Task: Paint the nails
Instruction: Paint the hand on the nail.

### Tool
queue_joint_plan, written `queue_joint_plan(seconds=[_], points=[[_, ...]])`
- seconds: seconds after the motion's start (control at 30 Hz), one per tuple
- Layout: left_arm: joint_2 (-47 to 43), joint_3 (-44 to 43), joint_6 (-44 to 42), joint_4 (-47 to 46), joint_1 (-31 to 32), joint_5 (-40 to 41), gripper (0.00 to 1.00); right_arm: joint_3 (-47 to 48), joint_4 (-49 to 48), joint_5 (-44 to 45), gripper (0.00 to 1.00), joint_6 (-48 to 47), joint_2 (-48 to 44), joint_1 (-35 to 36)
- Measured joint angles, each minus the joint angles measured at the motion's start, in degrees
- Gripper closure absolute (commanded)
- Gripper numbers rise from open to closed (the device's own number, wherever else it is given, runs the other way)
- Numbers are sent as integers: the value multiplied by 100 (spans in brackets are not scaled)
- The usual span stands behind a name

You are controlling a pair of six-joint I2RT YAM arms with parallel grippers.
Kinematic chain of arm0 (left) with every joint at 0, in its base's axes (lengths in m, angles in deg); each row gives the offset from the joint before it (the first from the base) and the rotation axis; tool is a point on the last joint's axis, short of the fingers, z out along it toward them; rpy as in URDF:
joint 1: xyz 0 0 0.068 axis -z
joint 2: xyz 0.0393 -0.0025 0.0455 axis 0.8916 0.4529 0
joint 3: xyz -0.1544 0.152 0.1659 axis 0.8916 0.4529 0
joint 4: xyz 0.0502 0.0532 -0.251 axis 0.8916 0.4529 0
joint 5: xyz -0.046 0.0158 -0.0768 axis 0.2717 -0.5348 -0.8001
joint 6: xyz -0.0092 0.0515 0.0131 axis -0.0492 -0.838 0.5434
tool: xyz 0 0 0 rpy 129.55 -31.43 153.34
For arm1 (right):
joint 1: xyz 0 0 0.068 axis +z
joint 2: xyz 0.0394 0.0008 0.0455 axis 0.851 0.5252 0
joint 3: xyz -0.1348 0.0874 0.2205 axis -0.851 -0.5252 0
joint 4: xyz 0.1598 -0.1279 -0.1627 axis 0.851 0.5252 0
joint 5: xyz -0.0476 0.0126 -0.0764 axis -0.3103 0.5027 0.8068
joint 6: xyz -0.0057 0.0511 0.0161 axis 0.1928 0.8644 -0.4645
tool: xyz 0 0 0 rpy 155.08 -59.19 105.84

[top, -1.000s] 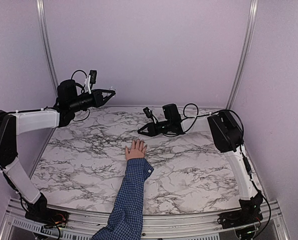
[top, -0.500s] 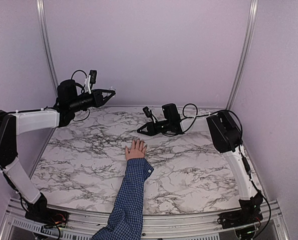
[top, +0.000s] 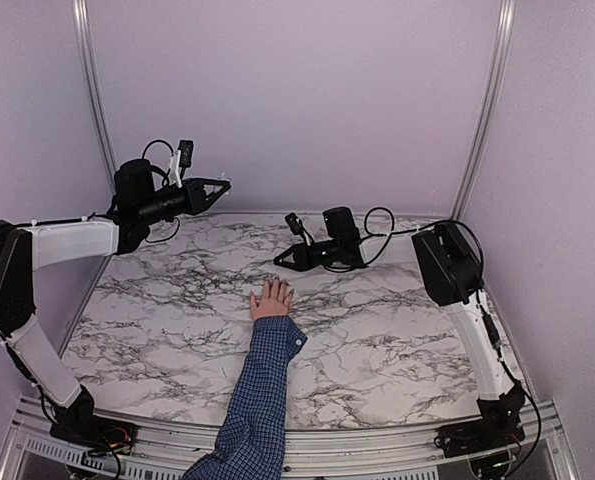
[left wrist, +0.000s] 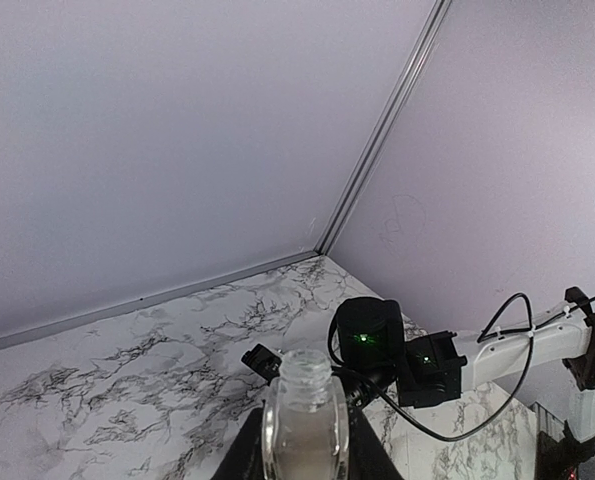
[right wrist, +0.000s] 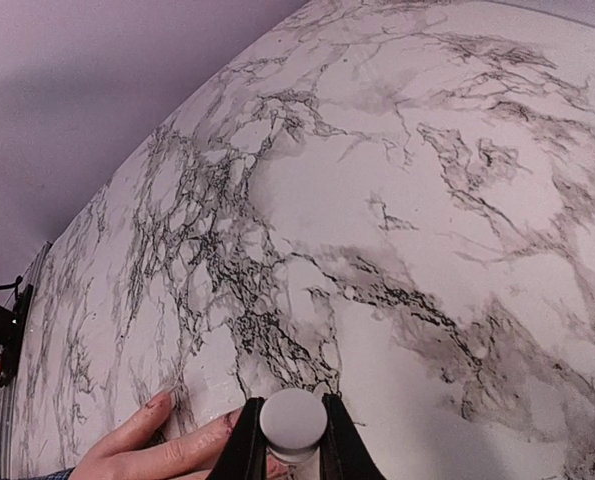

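Tightly, right gripper [right wrist: 292,447] pinches a white cap [right wrist: 293,420]; left gripper [left wrist: 305,457] grips seemingly a glass bottle [left wrist: 304,415].

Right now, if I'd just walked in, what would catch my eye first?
A small hand in a blue checked sleeve lies flat, fingers spread, midway across the marble table. The robot's right hand, shut on a white cap, hangs low just beyond those fingertips. Its left hand holds a clear open bottle raised at the far left.
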Motion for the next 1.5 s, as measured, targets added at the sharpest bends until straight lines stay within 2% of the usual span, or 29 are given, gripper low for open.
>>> queue_joint_plan(seconds=[1.5], points=[[129, -39, 20, -79, -2, -7, 100, 205, 70, 155, 100, -2, 114, -66]])
